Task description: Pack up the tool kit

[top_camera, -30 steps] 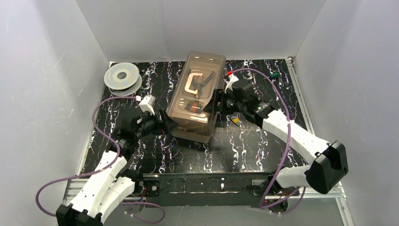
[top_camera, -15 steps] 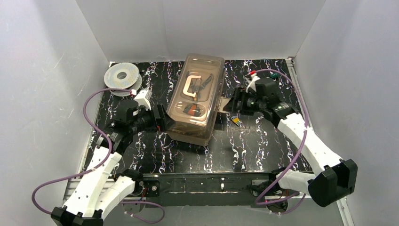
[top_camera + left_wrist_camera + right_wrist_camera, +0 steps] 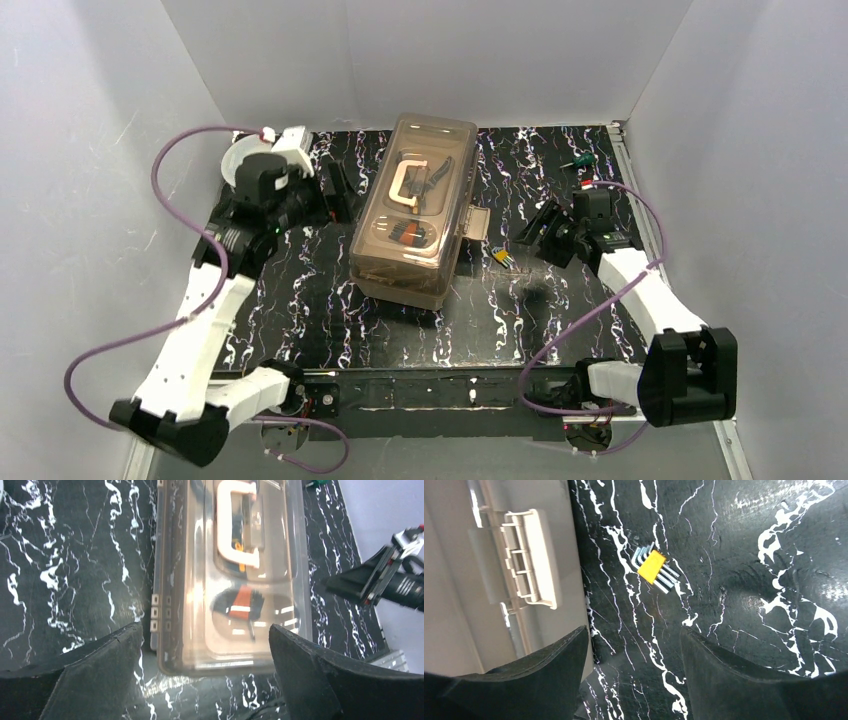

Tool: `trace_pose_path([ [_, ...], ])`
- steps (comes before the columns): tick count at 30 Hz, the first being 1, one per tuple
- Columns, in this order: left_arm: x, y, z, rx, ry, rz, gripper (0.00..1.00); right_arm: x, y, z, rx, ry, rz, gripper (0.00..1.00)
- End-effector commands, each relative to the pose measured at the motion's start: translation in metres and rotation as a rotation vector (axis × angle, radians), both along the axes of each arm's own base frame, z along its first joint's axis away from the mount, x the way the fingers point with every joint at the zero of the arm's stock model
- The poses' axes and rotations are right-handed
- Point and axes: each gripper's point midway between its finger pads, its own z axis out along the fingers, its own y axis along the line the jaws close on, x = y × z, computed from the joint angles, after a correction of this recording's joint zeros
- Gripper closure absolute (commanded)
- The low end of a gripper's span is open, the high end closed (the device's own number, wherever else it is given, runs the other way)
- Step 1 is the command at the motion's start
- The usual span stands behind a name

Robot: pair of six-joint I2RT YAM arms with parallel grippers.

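**Top view:** A tan toolbox (image 3: 415, 215) stands in the middle of the black, white-veined surface (image 3: 300, 290). Its smoky see-through lid (image 3: 425, 150) is down and a cream handle (image 3: 408, 185) shows on top. A pale latch (image 3: 478, 222) sticks out from the side that faces the right arm. The left jaws stand wide and empty, just off the toolbox's far left side and clear of it. Behind that arm's wrist, a grey wire spool (image 3: 238, 165) is partly hidden at the back left corner. The right jaws, also parted and holding nothing, sit near the toolbox's right side. A set of hex keys in a yellow holder (image 3: 503, 256) lies on the surface between the jaws and the box. A small green-handled tool (image 3: 578, 161) lies near the back right edge.

**Left wrist view:** Two dark fingers (image 3: 95, 675) frame the near end of the toolbox (image 3: 190, 605) from above. They are spread wide, with nothing between them. Through the lid, the cream handle (image 3: 235, 525) and an orange and black tool (image 3: 241, 605) can be made out. The other arm's black fingers (image 3: 370, 577) point in from the right.

**Right wrist view:** The fingers (image 3: 724, 675) are well apart over bare surface (image 3: 749, 580) and grip nothing. The hex keys (image 3: 653, 567) lie just beyond them, fanned out from the yellow holder. To the left, the ribbed latch (image 3: 529, 560) hangs out from the tan wall (image 3: 454, 580) of the toolbox.
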Motion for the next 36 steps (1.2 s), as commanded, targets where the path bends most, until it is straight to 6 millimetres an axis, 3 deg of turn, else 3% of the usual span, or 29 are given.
trace_pose_path([
  [1, 0.036, -0.002, 0.006, 0.047, 0.037, 0.033, 0.02, 0.017, 0.011, -0.002, 0.049, -0.04, 0.026, 0.26],
  [9, 0.1, 0.002, -0.026, 0.057, 0.099, 0.068, 0.02, 0.032, 0.028, -0.026, 0.124, -0.035, 0.078, 0.38],
  [17, 0.137, -0.012, -0.055, -0.056, 0.231, -0.027, 0.02, 0.045, 0.057, -0.036, 0.209, -0.023, 0.154, 0.47],
  [20, 0.143, -0.021, -0.069, -0.083, 0.29, -0.058, 0.02, 0.047, 0.07, -0.036, 0.226, -0.026, 0.191, 0.54],
  [22, 0.146, -0.024, -0.078, -0.092, 0.321, -0.068, 0.02, 0.048, 0.078, -0.036, 0.239, -0.025, 0.21, 0.65],
  [24, 0.148, -0.025, -0.086, -0.092, 0.349, -0.068, 0.02, 0.049, 0.086, -0.035, 0.255, -0.024, 0.231, 0.89],
  [25, 0.149, -0.026, -0.089, -0.096, 0.357, -0.074, 0.02, 0.05, 0.09, -0.034, 0.263, -0.024, 0.239, 0.96],
  [30, 0.148, -0.037, -0.092, -0.143, 0.362, -0.128, 0.02, 0.057, 0.104, -0.031, 0.302, -0.028, 0.264, 0.99],
  [36, 0.145, -0.035, -0.069, -0.185, 0.292, -0.132, 0.02, 0.069, 0.115, -0.029, 0.359, -0.035, 0.288, 0.99],
])
